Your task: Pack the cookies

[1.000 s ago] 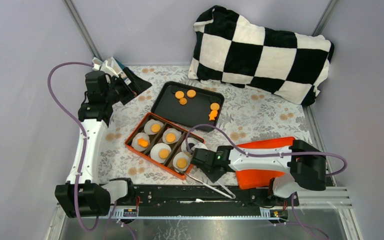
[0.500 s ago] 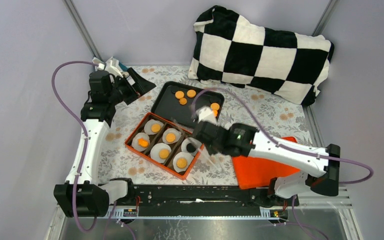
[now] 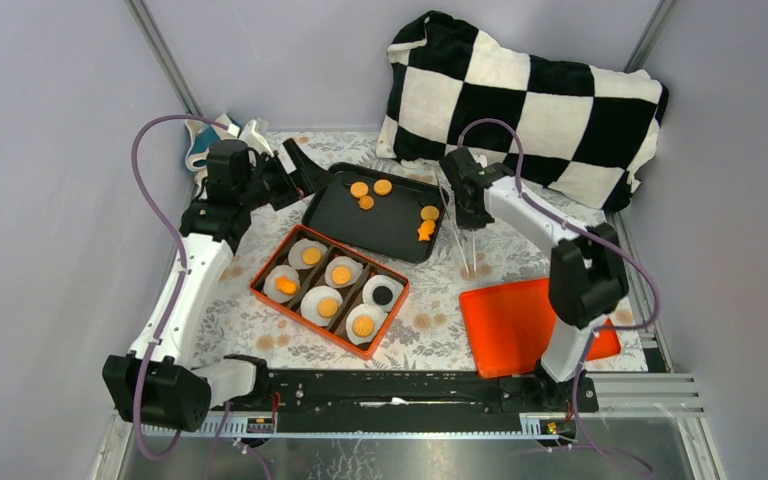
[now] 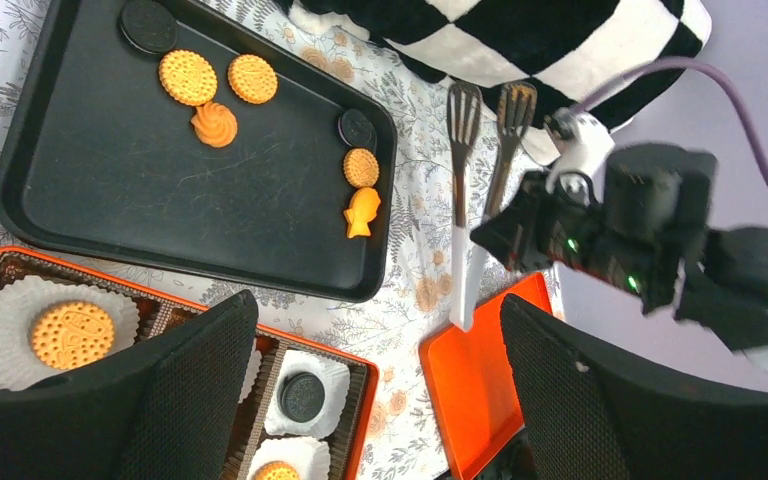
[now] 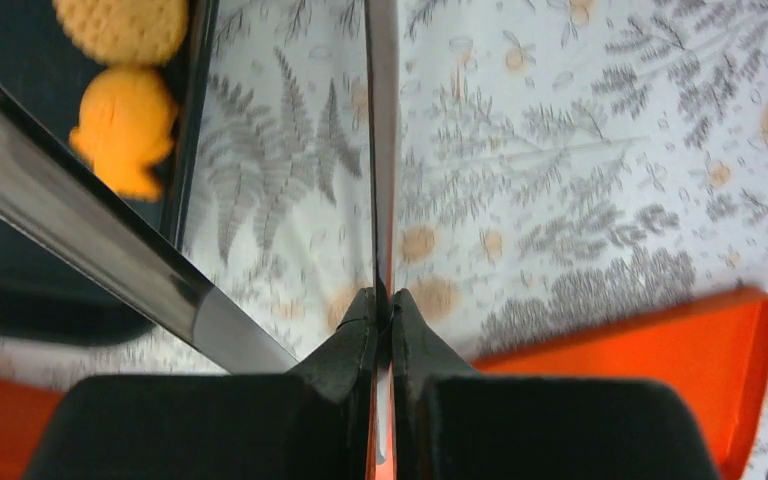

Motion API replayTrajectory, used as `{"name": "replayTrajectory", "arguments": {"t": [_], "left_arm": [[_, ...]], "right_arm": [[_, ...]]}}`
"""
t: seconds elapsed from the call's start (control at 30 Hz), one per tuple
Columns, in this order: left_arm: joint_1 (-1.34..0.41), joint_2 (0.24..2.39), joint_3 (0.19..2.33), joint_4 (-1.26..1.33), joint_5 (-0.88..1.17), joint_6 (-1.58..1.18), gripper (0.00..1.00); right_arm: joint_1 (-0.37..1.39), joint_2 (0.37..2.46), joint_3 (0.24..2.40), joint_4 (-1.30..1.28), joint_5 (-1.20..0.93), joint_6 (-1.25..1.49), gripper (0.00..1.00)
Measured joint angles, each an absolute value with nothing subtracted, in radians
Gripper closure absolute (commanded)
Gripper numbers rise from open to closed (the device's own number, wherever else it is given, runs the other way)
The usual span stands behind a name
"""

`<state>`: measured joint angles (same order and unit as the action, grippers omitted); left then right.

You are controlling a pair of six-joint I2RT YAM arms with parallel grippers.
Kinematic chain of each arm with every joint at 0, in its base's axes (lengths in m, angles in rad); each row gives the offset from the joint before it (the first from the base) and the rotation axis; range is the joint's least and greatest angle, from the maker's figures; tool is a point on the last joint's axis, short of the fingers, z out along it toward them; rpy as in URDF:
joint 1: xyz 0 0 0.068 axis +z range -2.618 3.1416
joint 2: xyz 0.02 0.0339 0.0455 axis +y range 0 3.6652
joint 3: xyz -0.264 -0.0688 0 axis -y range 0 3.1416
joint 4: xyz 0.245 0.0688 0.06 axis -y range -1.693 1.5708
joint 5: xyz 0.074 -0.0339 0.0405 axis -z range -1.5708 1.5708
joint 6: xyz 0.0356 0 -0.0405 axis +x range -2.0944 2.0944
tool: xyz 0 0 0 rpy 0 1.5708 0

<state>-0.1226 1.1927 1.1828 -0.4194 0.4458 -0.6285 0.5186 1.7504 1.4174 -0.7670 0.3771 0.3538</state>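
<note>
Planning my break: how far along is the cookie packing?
Done: all six liners in the orange box hold a cookie. In hand: the right gripper, jaws shut on the tongs, beside the black tray. Remaining: five orange cookies, fish one included, and two dark ones lie on the tray.

Left tool [image 4: 375,305] spread wide, right tool [image 5: 381,308] pinched tight (arm outstretched)
</note>
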Motion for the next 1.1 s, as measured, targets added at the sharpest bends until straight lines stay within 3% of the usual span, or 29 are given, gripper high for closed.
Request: {"name": "replayTrajectory", "arguments": {"t": [0.27, 0.43, 0.53, 0.67, 0.83, 1.1], "left_arm": [[-0.124, 1.209, 1.183, -0.419, 0.429, -0.619, 0.04], [-0.124, 1.226, 1.183, -0.419, 0.42, -0.612, 0.04], [-0.124, 1.241, 1.183, -0.419, 0.419, -0.611, 0.04], [-0.124, 1.267, 1.183, -0.419, 0.419, -0.611, 0.03], [-0.125, 1.273, 1.183, -0.419, 0.419, -0.611, 0.02], [-0.152, 1.253, 1.183, -0.419, 0.412, -0.61, 0.03]], "right_arm": [[0.376, 2.082, 1.652, -0.721, 0.266, 0.31, 1.0], [0.331, 2.16, 1.724, -0.774, 0.251, 0.31, 1.0], [0.318, 2.191, 1.764, -0.809, 0.251, 0.308, 0.64], [0.313, 2.218, 1.771, -0.805, 0.273, 0.308, 0.24], [0.311, 2.074, 1.574, -0.705, 0.287, 0.31, 0.26], [0.32, 1.547, 1.414, -0.616, 0.213, 0.303, 0.37]]}}
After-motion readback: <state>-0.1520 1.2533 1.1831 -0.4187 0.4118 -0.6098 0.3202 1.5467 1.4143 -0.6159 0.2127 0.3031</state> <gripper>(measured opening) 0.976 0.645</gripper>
